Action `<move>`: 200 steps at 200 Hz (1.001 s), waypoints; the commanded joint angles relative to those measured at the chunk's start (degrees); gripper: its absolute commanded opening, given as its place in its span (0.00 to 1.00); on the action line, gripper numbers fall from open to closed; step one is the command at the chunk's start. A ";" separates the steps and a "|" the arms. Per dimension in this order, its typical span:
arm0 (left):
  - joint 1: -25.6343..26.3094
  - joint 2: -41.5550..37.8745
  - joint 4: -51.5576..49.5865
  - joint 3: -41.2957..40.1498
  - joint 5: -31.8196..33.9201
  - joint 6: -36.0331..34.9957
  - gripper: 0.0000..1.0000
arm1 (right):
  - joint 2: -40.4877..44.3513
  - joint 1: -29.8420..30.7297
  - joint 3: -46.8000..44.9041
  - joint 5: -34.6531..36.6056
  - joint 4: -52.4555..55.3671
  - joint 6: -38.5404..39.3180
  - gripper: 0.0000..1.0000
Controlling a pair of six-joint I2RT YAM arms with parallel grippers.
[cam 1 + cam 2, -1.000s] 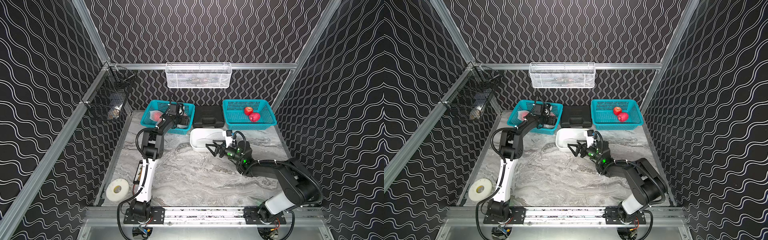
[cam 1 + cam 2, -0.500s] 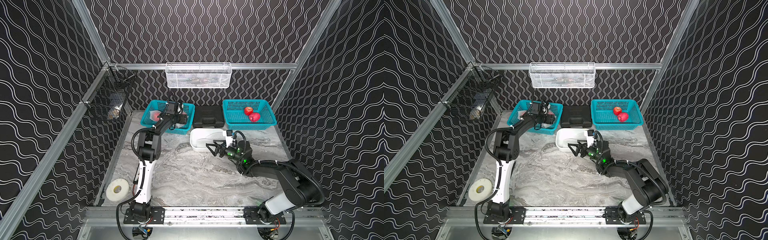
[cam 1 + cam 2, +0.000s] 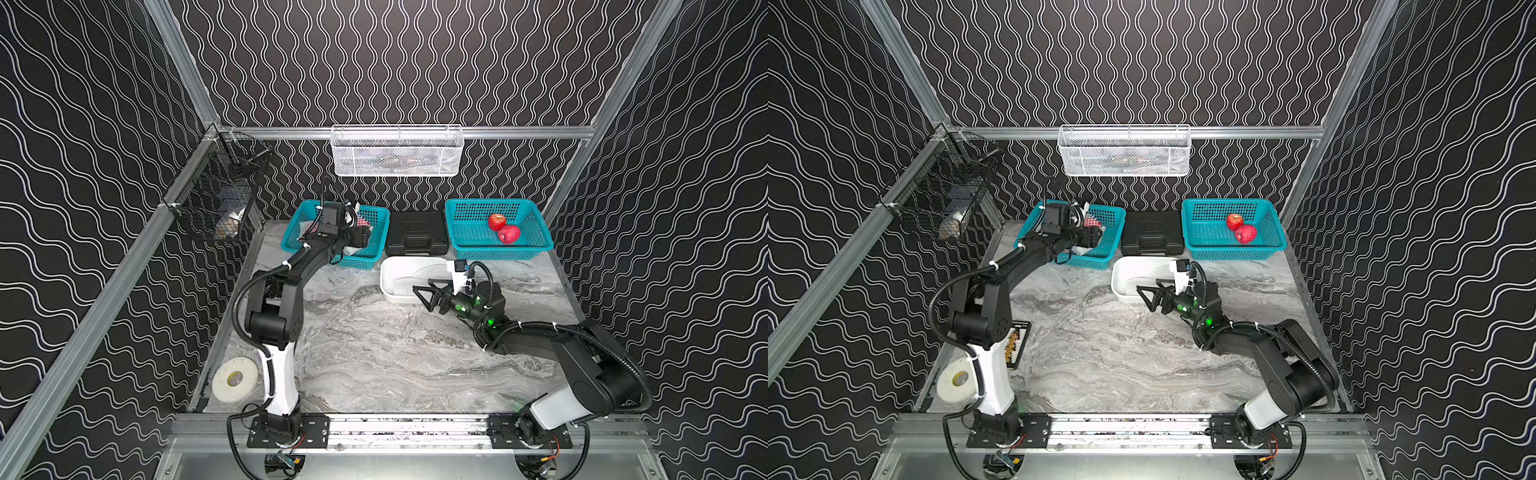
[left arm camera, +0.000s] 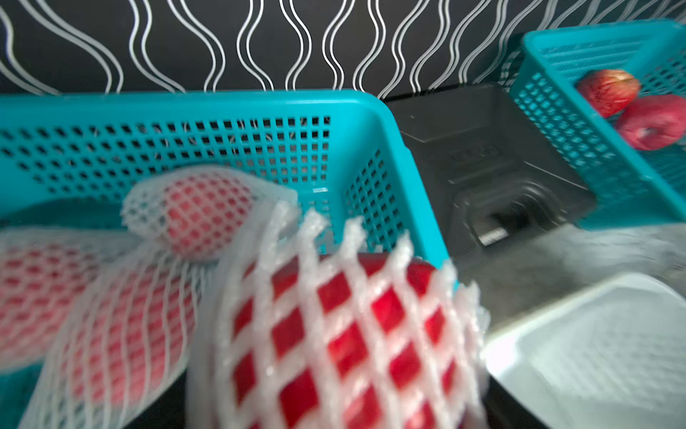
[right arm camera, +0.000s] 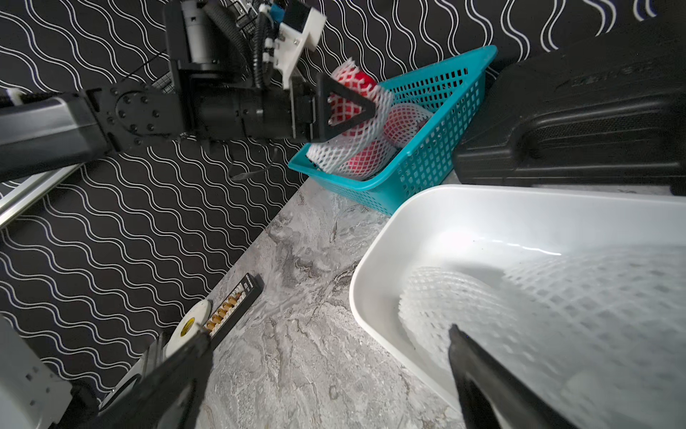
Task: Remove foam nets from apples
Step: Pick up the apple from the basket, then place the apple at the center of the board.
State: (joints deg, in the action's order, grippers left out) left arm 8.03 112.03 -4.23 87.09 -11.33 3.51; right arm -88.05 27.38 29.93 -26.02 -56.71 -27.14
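Note:
A red apple in a white foam net (image 4: 334,334) fills the near part of the left wrist view and hides the jaws there. In the right wrist view my left gripper (image 5: 356,100) is shut on this netted apple above the left teal basket (image 3: 357,262). More netted apples (image 4: 193,211) (image 4: 122,327) lie in that basket. Two bare apples (image 3: 496,221) (image 3: 509,235) rest in the right teal basket (image 3: 536,249). Empty foam nets (image 5: 482,308) lie in the white tub (image 3: 388,276). My right gripper (image 3: 428,293) hangs open and empty at the tub's near rim.
A black case (image 3: 417,232) sits between the two teal baskets. A white wire basket (image 3: 397,151) hangs on the back wall and a black wire basket (image 3: 216,199) on the left rail. A tape roll (image 3: 234,379) and a black bit holder (image 3: 1016,345) lie near the left arm's base.
My left arm's elbow has swung to the left and its jaws have narrowed round the netted apple in the left basket. The right arm has not moved.

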 commanded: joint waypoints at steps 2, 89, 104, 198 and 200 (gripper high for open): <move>0.76 -8.65 9.09 -8.78 -4.42 5.37 0.77 | 1.74 0.08 -0.93 1.56 -1.17 1.10 1.00; 24.40 -31.55 -2.54 -30.36 8.84 7.29 0.77 | 14.26 0.11 -8.92 16.42 -1.99 4.46 1.00; 29.55 -31.32 -6.69 -31.12 8.71 5.37 0.77 | 16.97 0.08 -10.21 20.30 -0.95 6.00 1.00; 41.72 -17.56 -4.70 -31.42 9.83 -3.13 0.79 | 18.95 0.10 -12.87 32.53 1.48 6.74 1.00; 41.74 -17.33 -4.44 -31.47 9.97 -3.26 0.79 | 18.92 0.10 -12.90 32.52 1.42 6.74 1.00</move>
State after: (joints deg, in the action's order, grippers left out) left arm 49.71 92.36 -12.45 55.16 -3.01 3.01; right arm -68.34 27.38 17.30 4.40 -53.69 -20.36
